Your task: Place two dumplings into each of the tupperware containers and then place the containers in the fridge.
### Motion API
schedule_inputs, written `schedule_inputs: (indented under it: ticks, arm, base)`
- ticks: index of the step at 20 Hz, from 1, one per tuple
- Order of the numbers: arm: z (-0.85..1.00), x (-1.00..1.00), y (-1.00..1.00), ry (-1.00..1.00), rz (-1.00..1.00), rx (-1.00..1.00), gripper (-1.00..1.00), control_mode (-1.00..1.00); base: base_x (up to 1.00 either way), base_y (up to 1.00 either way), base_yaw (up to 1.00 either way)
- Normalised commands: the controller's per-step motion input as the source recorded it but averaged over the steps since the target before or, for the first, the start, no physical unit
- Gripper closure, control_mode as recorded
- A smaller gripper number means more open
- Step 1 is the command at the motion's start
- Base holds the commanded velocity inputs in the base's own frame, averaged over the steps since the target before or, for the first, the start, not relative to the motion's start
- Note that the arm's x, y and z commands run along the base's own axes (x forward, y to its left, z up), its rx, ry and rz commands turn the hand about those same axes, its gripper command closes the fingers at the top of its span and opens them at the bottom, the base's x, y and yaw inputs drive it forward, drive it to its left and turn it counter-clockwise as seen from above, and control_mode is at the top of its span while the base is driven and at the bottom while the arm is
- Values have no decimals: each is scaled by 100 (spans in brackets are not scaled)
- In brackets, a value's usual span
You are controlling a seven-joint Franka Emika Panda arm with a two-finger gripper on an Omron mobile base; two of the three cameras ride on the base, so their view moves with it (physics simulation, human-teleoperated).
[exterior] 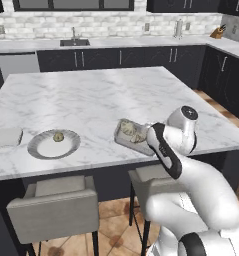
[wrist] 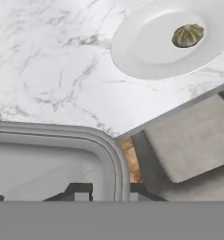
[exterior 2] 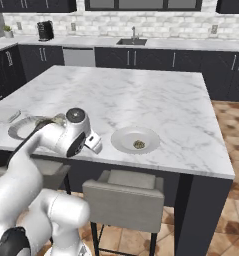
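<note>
The arm reaches down at the near edge of the marble bench (exterior: 91,95), its pincer (wrist: 103,191) closed on the rim of a tupperware container (exterior: 133,136), judging by the hand view, where the tips straddle the tray's rounded corner. The left base view shows this container holding pale lumps that look like dumplings (exterior: 127,129); their exact count is hard to tell. Two round plates (exterior: 54,145) further along the same edge carry 1 dumpling (exterior: 58,136) each. A second flat grey-white tray (exterior: 6,136) sits beyond one plate, near the bench's corner; its contents cannot be made out.

As a judgement, 1 container seems loaded and ready to carry off. Left to do: the two plates' remaining dumplings, the other tray, and moving both containers to the fridge.
</note>
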Motion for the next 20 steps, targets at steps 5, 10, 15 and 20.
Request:
schedule_inputs:
  ticks: [5,10,15,20]
  arm:
    - [0,-86,-59,-20,-7,33,100,-100]
    - [7,-54,-7,-3,-15,11,100,-100]
    - [6,-8,-3,39,-16,-23,100,-100]
    - [0,0,-5,17,-2,-6,100,-100]
  base:
    - [0,0,0]
    - [0,0,0]
    - [0,0,0]
    - [0,0,0]
